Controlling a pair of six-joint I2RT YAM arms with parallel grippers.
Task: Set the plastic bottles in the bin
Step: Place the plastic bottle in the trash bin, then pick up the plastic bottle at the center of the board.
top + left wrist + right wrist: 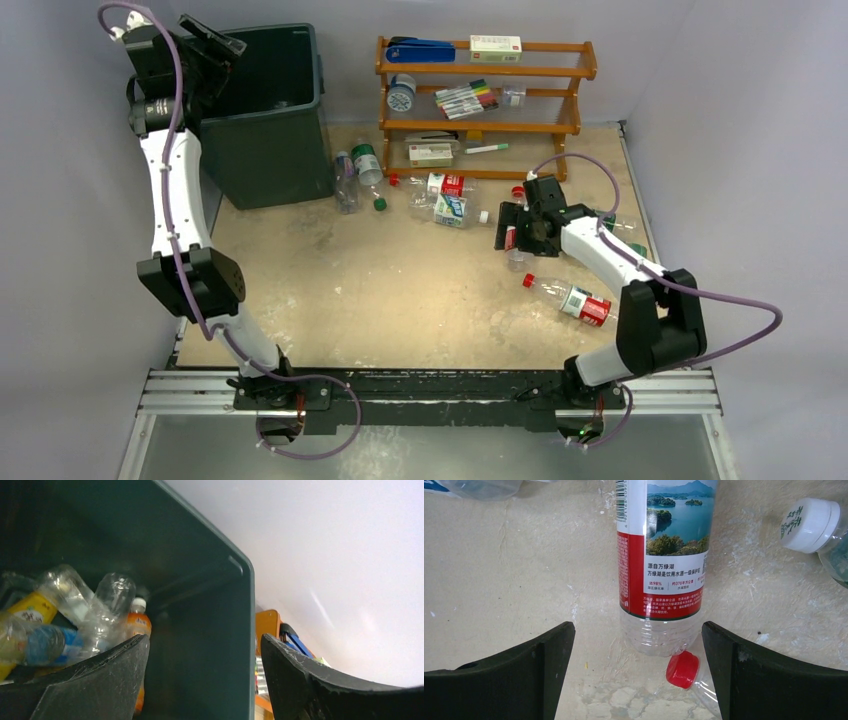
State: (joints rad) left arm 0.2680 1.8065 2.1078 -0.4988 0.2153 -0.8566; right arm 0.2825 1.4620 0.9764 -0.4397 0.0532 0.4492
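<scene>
Top external view: the bin (270,150) stands in the upper left of the frame, on the bench (380,300). The left arm (170,190) rises along its left side, and its jaws hang over the rim at the bin's upper left corner.

From the left wrist camera I can see both black fingers (95,680) standing apart with nothing between them, so the left jaws are open and empty. Past them is the bin's dark inner wall. Down inside, at the lower left of that frame, lie several plastic bottles (112,597). Among them are a yellow-labelled one (30,611) and an orange one with a white cap (137,625).

More bottles are loose on the bench. A green-labelled bottle (366,163) and a clear bottle (346,182) lie just right of the bin. Two labelled ones lie near the centre, below the orange rack (485,125). A red-labelled bottle (572,299) lies at the lower right.

The right arm (600,255) reaches in from the lower right, its jaws low over the bench right of centre. In the right wrist view they are spread wide, open, either side of a lake-picture bottle (664,555) that lies flat and touches neither finger. A red cap (682,671) on another bottle sits against its near end. A white cap (809,525) shows at the upper right.
</scene>
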